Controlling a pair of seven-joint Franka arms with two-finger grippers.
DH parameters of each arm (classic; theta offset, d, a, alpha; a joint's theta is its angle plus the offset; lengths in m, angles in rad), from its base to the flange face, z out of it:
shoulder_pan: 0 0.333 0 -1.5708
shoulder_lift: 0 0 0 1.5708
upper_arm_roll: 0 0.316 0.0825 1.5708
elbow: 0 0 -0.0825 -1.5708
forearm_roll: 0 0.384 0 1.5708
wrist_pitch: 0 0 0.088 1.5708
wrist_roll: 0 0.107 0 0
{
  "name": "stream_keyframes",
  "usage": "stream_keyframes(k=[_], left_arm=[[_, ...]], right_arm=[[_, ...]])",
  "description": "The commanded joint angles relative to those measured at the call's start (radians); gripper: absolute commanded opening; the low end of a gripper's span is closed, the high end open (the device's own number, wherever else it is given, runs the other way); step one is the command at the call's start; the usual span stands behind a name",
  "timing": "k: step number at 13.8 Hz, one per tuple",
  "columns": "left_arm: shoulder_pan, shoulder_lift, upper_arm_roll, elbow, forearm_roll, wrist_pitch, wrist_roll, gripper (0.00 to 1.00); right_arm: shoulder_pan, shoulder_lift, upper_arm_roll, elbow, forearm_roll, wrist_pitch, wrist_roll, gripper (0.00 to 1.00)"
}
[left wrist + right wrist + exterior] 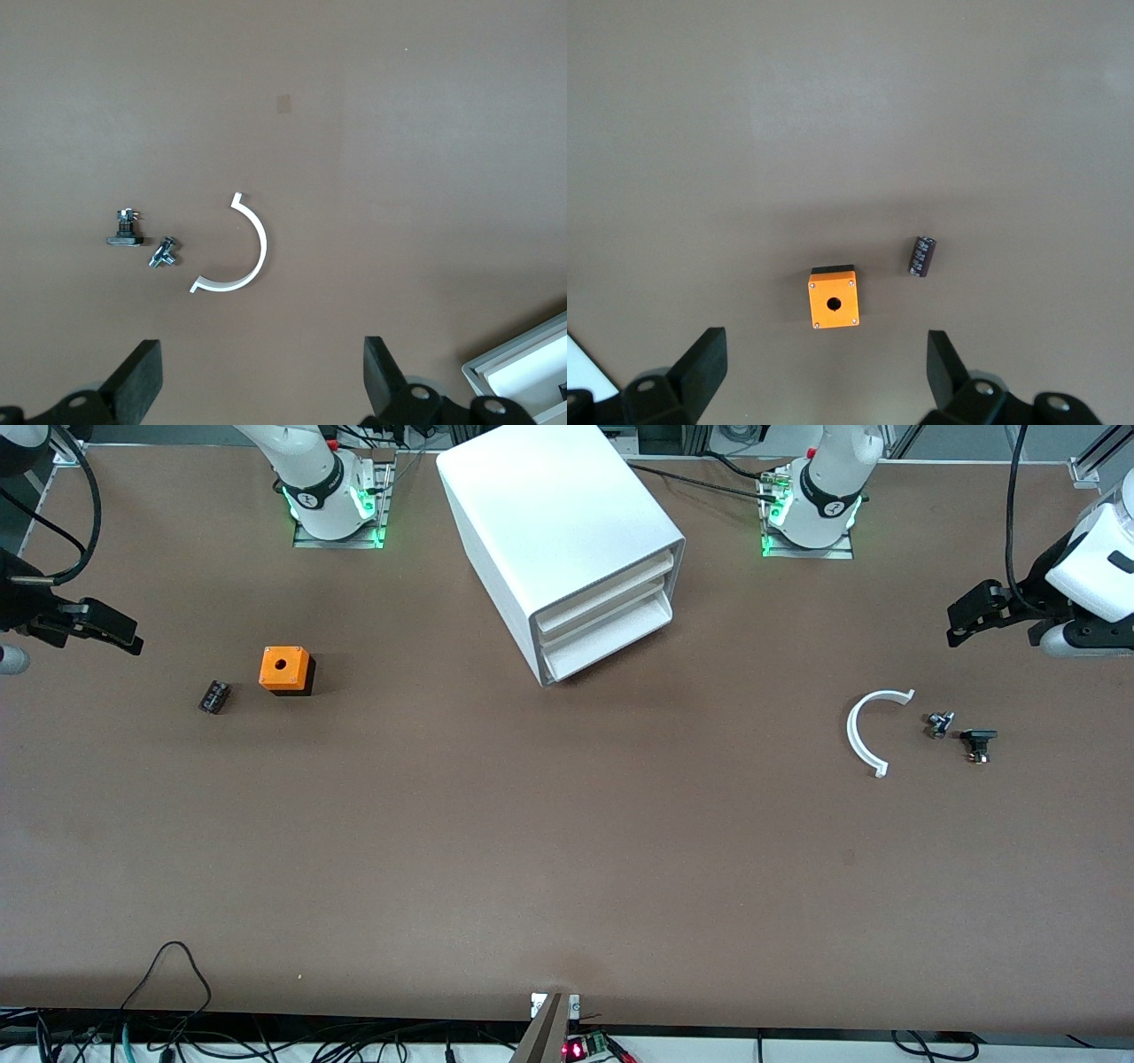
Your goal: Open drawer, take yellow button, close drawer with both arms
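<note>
While both arms wait at the two ends of the bench (567, 868), nothing of the task looks started: the drawer (611, 593), the higher front of the white cabinet (549, 522), reads as shut, flush above the lower front (611, 638). Left tool (257, 390) hangs released, fingers (142, 381) spread wide, holding nothing, up over the bench at the left arm's end. Under and just ahead of it lie a white half-ring clip (239, 252), a small metal screw piece (164, 254) and a black bracket (126, 228), near each other but apart. A cabinet corner shows at that view's edge. Right tool (824, 381) likewise released and empty, fingers (704, 372) apart, over the right arm's end; below it sit the orange cube (834, 301) with a hole and the black ribbed block (922, 257) beside it, not touching. Button is visible, that orange cube with a hole, out on the bench. Cabinet is turned so its fronts angle toward the left arm's end, likely so that arm can pull while the other steadies the box
</note>
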Motion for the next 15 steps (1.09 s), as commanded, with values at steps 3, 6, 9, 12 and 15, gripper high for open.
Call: stream_keyframes(k=[3,6,9,12,15], left_arm=[[0.001,0.041,-0.069,-0.007,-0.033,-0.017,0.014,1.0],[-0.001,0.101,-0.095,-0.035,-0.033,-0.023,0.024,1.0],[0.004,0.161,-0.121,-0.049,-0.086,-0.047,0.028,1.0],[0.015,0.204,-0.12,-0.119,-0.367,-0.035,0.079,1.0],[0.012,0.218,-0.146,-0.272,-0.652,0.061,0.096,1.0]], right_arm=[[-0.001,-0.01,0.003,0.002,0.015,-0.004,-0.008,1.0],[-0.001,-0.009,0.003,0.002,0.017,-0.004,-0.008,1.0],[-0.001,-0.007,0.003,0.002,0.017,-0.004,-0.008,1.0],[-0.001,-0.007,0.001,0.002,0.017,-0.004,-0.008,1.0],[-0.001,-0.007,0.003,0.002,0.017,-0.002,-0.008,1.0]])
